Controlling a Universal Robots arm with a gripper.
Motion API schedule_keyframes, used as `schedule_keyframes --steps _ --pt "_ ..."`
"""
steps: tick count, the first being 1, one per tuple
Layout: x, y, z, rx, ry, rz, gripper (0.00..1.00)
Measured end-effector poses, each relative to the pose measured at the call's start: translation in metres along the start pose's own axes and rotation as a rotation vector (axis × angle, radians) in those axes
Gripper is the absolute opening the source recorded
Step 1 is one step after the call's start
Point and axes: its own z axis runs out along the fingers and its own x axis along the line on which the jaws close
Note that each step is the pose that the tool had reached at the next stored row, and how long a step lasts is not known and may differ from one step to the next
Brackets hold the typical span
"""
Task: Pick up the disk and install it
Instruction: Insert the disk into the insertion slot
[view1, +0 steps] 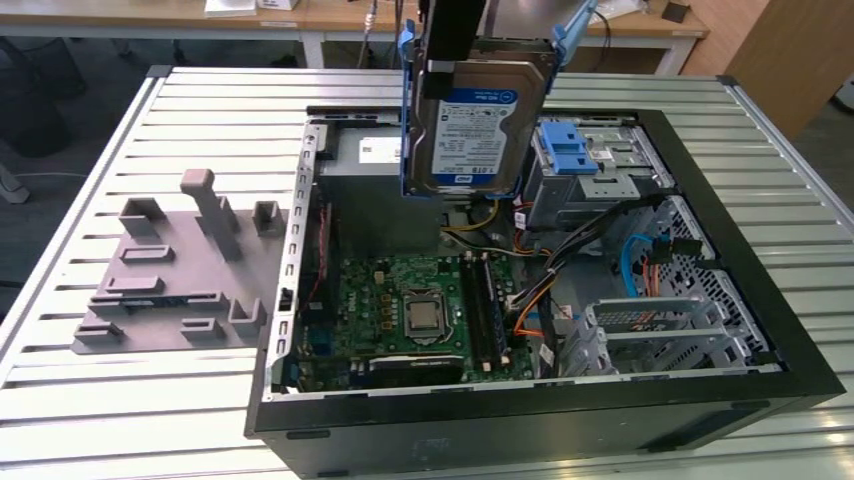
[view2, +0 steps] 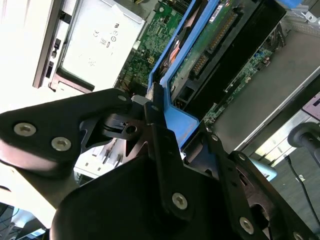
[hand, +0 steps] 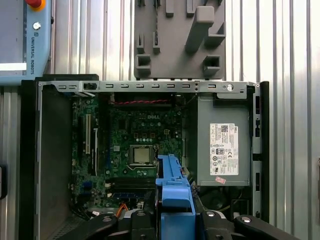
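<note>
The gripper (view2: 158, 111) is looking black all over. In the second wrist view, flat bars (view2: 70, 117) with round ends are making up its sides, joined like a folding toy. Round silver screws (view2: 24, 129) are shining on the bars, two close together on one bar and more on the others. A thin black strip (view2: 161, 150) is running along the middle with one screw near its end. A big smooth black lump (view2: 115, 210) is bulging out beside it. In the first wrist view the gripper (hand: 175, 222) is showing black bars with silver screws (hand: 244, 219) too. In the exterior view the gripper (view1: 454, 60) is looking like a long straight black block.
</note>
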Motion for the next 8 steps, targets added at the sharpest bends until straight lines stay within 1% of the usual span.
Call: schedule_keyframes --steps 8 --pt "0.0003 -0.0002 0.0000 0.0000 0.0002 0.000 0.36"
